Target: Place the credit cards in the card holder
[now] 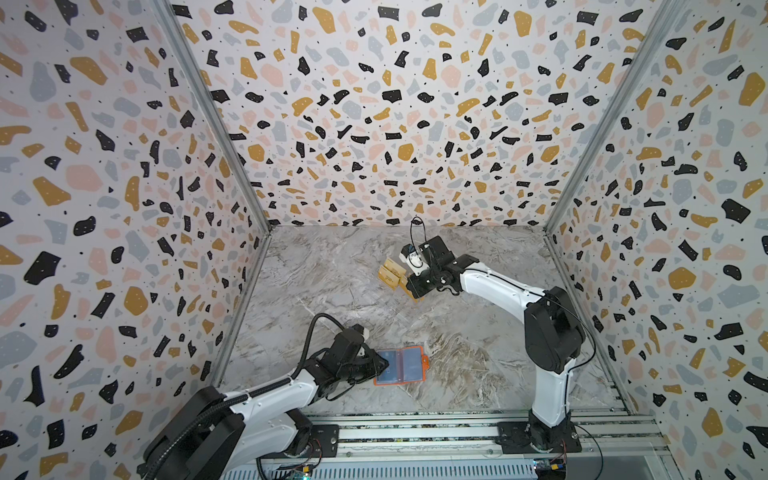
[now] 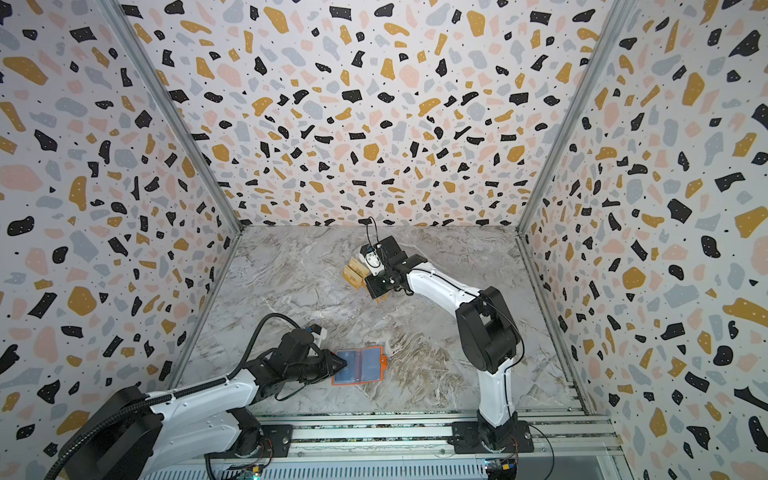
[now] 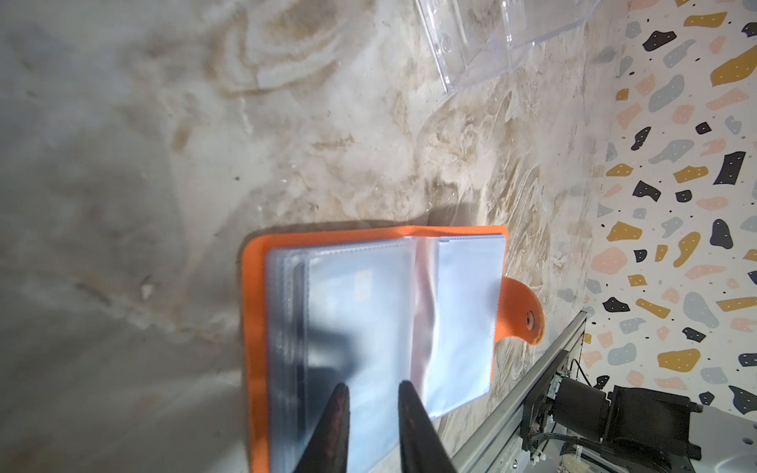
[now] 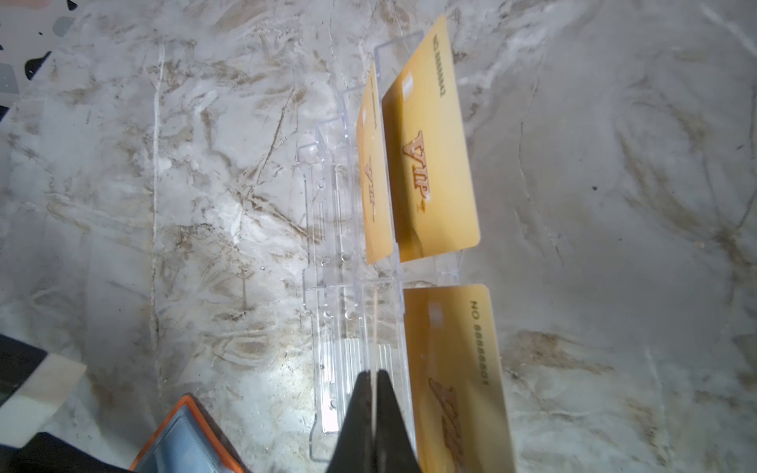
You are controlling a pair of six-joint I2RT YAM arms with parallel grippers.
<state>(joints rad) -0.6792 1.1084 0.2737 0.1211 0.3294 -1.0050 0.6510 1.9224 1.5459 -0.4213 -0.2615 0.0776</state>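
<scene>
Top views both: card holder lies open and flat on the table, near the front rail, left of centre. Its long axis runs left-right, slightly skewed, and the snap tab points right. Left gripper sits over the holder's left page. The right arm is further back, over the gold credit cards.

Left wrist only: left gripper's fingers are slightly parted above the left sleeve, nothing between them. Can't tell if the tips touch the plastic. Sleeves are blurred; a pale yellowish patch shows through one, contents unclear. Corner of the clear rack is cut off at the frame edge.

Right wrist only: right gripper has its fingers pressed together on a thin pale edge, which reads as a card seen edge-on being lifted out of the rack. Three more gold VIP cards stand in the slots; one is cut off by the frame. From the top views the right fingertips are hidden under the wrist, and the rack is barely visible.
</scene>
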